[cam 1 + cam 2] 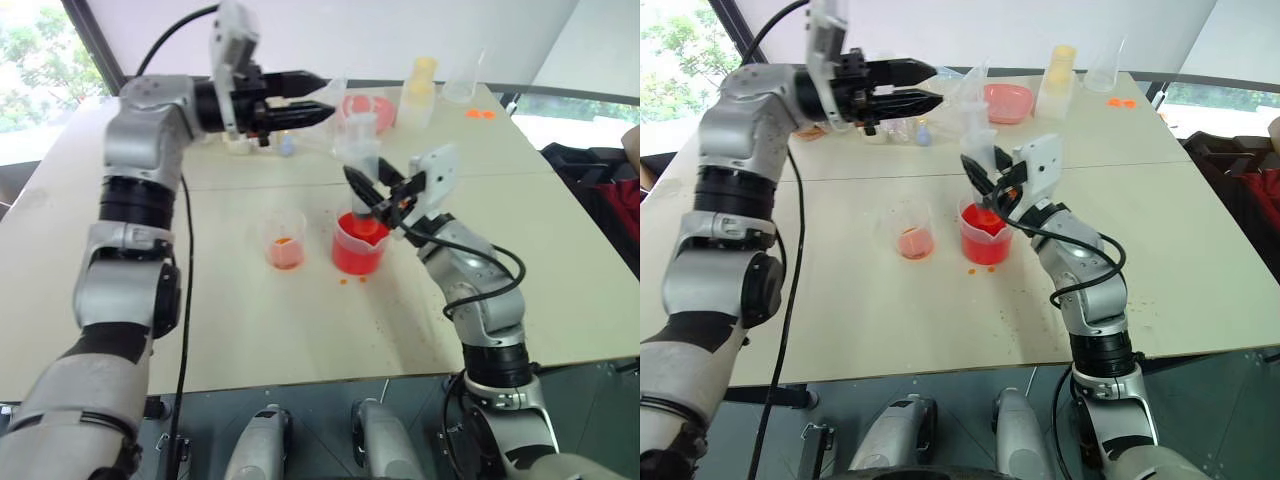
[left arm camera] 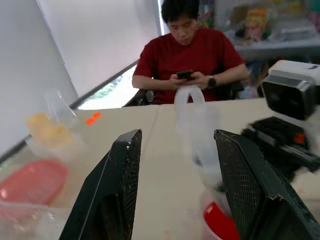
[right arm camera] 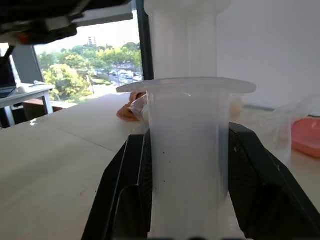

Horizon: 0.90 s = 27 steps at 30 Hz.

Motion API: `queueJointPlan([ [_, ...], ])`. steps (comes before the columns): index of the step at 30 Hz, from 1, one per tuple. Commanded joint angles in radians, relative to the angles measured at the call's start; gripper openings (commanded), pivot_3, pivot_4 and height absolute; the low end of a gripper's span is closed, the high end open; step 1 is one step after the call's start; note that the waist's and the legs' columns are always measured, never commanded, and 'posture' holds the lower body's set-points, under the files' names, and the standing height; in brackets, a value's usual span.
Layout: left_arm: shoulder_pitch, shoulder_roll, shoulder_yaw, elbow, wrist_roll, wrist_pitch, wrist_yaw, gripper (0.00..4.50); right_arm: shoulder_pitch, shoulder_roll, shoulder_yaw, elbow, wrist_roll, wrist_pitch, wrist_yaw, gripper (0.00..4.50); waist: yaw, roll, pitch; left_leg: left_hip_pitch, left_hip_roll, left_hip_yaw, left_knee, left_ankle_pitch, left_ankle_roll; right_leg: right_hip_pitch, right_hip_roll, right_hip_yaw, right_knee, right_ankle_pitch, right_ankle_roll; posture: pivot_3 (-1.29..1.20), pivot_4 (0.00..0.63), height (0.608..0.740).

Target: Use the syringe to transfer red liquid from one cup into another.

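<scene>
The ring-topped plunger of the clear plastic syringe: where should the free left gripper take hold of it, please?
Probably at the ring on top of the plunger, coming level from the robot's left. The clear plastic syringe stands upright over the red spouted beaker, its barrel held by the right gripper; the left gripper already points at it, open.

My right pincer (image 1: 375,200) is clamped around the clear syringe (image 1: 362,150), holding it upright with its lower end inside the red beaker (image 1: 358,245) just below my fingers. The small cup (image 1: 285,240) stands beside the beaker, on the side toward my left arm. My left pincer (image 1: 318,100) hangs higher, level, fingers parted, pointing toward the syringe's top.
</scene>
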Motion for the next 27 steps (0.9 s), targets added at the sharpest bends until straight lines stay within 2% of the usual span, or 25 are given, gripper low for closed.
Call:
queueJointPlan([
  [1, 0.090, 0.104, 0.081, -0.176, -0.131, 0.200, -0.037, 2.37, -0.038, -0.017, -0.040, -0.059, 0.018, -0.009, -0.011, 1.42, -0.007, 0.000, 0.000, 0.000, 0.000, 0.000, 0.000, 0.000, 0.000, 0.000, 0.000, 0.000, 0.003, 0.000, 0.000, 0.00, 0.150, 0.740],
  [5, 0.273, 0.209, 0.124, -0.346, -0.117, 0.202, 0.038, 2.37, -0.106, 0.000, -0.058, -0.054, 0.038, -0.004, -0.036, 1.42, -0.007, 0.000, 0.000, 0.000, 0.001, 0.000, 0.000, 0.001, -0.001, -0.003, 0.000, 0.002, 0.006, 0.000, 0.000, 0.00, 0.150, 0.740],
  [9, 0.413, 0.260, 0.182, -0.475, -0.137, 0.218, 0.121, 2.37, -0.212, 0.087, -0.038, -0.032, 0.075, -0.001, -0.063, 1.42, -0.006, 0.000, 0.000, 0.000, 0.001, 0.000, 0.000, 0.002, -0.003, -0.005, 0.000, 0.003, 0.007, 0.000, -0.001, 0.00, 0.150, 0.740],
  [13, 0.566, 0.278, 0.229, -0.604, -0.166, 0.243, 0.185, 2.37, -0.283, 0.220, 0.005, 0.050, 0.072, -0.053, -0.077, 1.42, -0.006, 0.000, 0.000, 0.001, 0.001, 0.000, 0.000, 0.002, -0.004, -0.005, 0.000, 0.003, 0.008, 0.000, -0.001, 0.00, 0.150, 0.740],
  [21, 0.729, 0.203, 0.313, -0.659, -0.108, 0.110, 0.433, 2.37, -0.268, 0.341, 0.114, 0.264, -0.006, -0.214, -0.008, 1.42, -0.004, -0.001, -0.001, 0.001, 0.001, 0.000, -0.001, 0.003, -0.006, -0.006, -0.001, 0.003, 0.007, 0.000, -0.002, 0.00, 0.150, 0.740],
  [27, 0.709, 0.174, 0.314, -0.681, -0.149, 0.097, 0.495, 2.37, -0.226, 0.343, 0.167, 0.355, -0.045, -0.285, 0.074, 1.42, -0.005, -0.001, -0.001, 0.001, 0.000, 0.000, -0.001, 0.003, -0.006, -0.006, -0.001, 0.003, 0.007, 0.001, -0.002, 0.00, 0.150, 0.740],
])
